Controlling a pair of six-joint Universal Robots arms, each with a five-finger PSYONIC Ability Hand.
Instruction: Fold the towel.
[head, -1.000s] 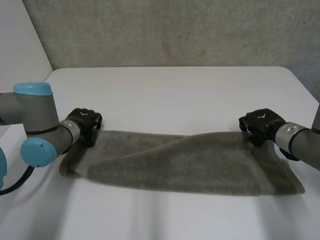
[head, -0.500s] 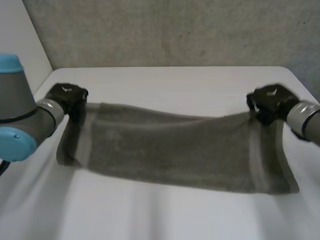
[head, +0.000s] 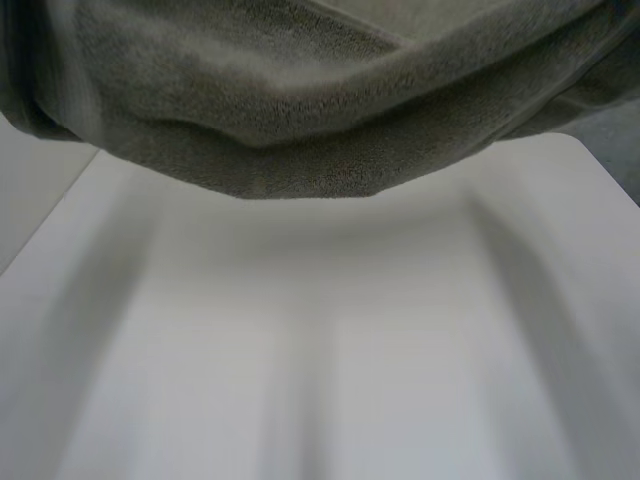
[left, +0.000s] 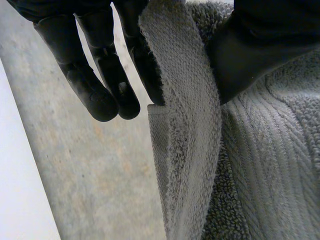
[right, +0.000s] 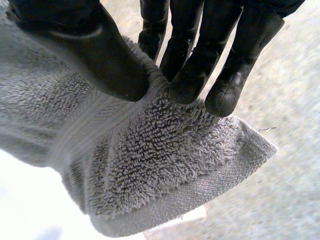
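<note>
The grey terry towel (head: 300, 110) hangs stretched high above the white table (head: 330, 360), sagging in the middle, close in front of the head camera. In the left wrist view my left hand (left: 250, 50) pinches the towel (left: 190, 150) at a banded edge near a corner, thumb on one side and a finger on the other, with the other fingers (left: 95, 85) straight beside it. My right hand (right: 105, 60) pinches the towel (right: 150, 165) at its other corner between the thumb and the fingers (right: 192, 70); the corner tip sticks out past the fingertips.
Under the lifted towel lies bare white tabletop, with its left edge (head: 45, 225) and far right corner (head: 590, 150) in sight. Past both hands stands a grey concrete wall (left: 100, 180).
Both hands have risen steeply with the towel's far corners, taking the whole towel off the table and up in front of the head camera. The left hand's fingers closed on the edge.
</note>
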